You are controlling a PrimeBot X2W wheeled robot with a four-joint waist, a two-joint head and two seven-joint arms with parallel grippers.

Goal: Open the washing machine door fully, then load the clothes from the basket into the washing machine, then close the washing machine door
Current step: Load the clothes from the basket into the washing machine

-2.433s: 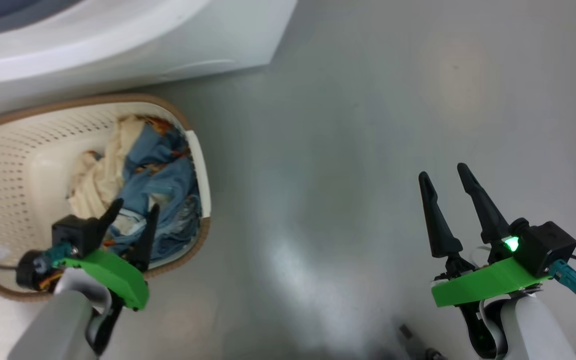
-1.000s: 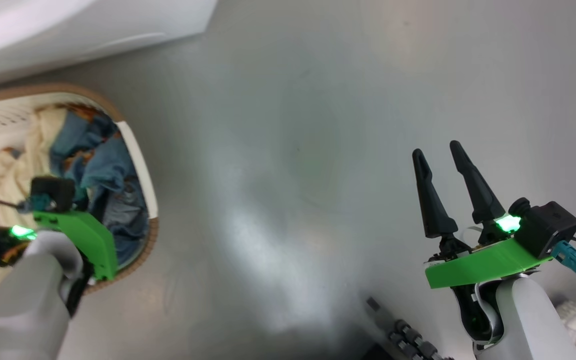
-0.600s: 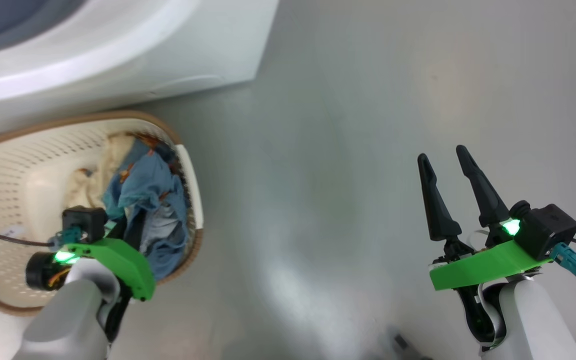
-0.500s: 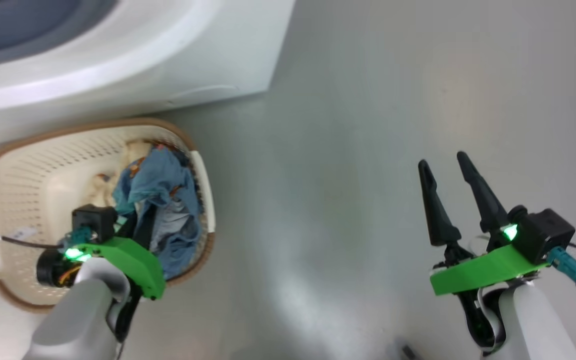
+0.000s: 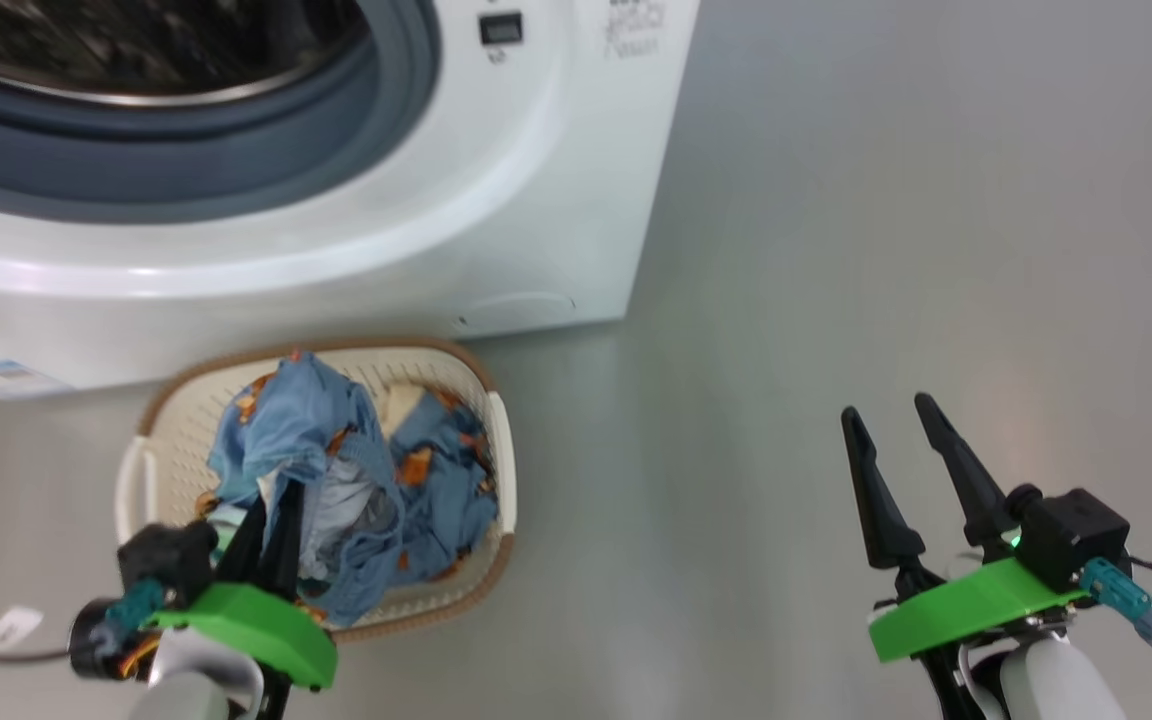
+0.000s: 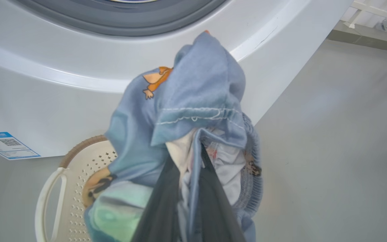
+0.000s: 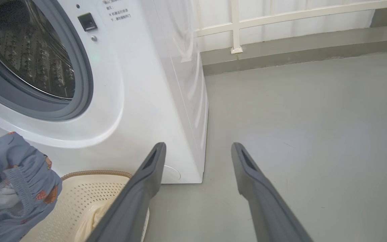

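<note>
Clothes pinched tight in my left gripper, dangling over the basket; the washing machine has its open drum ahead of and above it. My right gripper gapes empty, farther off.

The basket is set on the floor just in front of the washing machine, below the drum opening. The clothes are held partly in the basket, partly above its rim, pinched between the fingers of the left gripper. The right gripper is found well apart to the right, over the floor
</note>
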